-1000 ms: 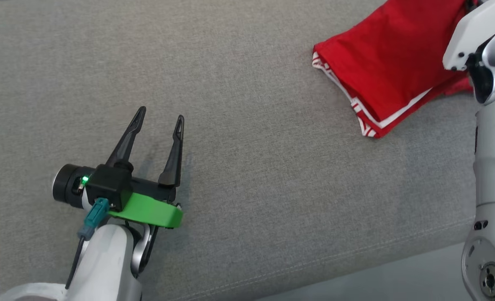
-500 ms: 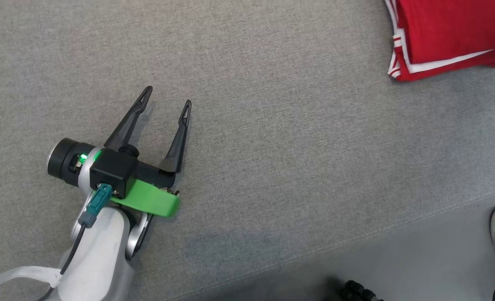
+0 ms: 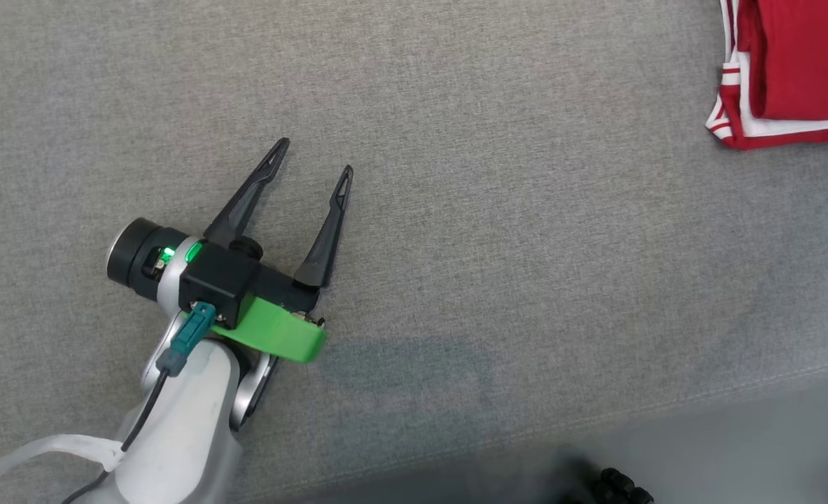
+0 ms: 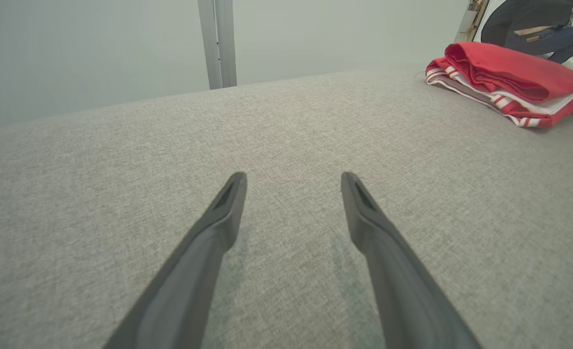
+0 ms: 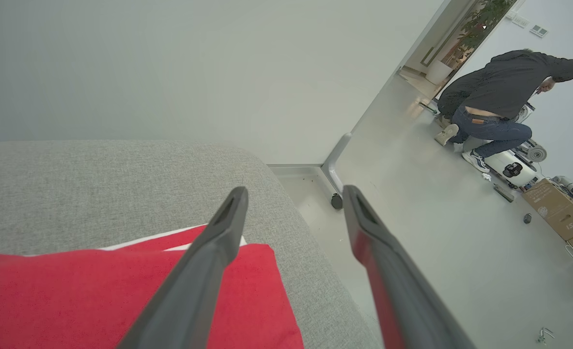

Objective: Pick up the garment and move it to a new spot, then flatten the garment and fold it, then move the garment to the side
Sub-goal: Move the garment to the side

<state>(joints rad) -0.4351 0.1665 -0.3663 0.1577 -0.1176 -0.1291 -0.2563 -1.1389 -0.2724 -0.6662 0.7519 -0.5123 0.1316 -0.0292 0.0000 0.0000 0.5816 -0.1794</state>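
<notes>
The garment (image 3: 798, 63) is a folded red piece with white stripes, lying at the far right of the grey cushion (image 3: 490, 210) in the head view. The left wrist view has the garment (image 4: 509, 77) at its upper right. My left gripper (image 3: 312, 157) hovers open over bare cushion, well left of the garment, nothing between its fingers (image 4: 218, 228). My right gripper (image 5: 293, 194) is open above the garment (image 5: 97, 300), near the cushion's end, holding nothing.
Beyond the cushion's rounded end lies pale floor (image 5: 436, 232). A person (image 5: 499, 97) in dark clothes bends over there, beside cardboard boxes (image 5: 557, 208). A grey post (image 4: 217, 43) stands behind the cushion. The cushion's front seam (image 3: 595, 420) runs along the bottom.
The head camera has turned, shifting the garment to the picture's right edge. The right arm has left the head view. The right gripper has opened, letting go of the garment.
</notes>
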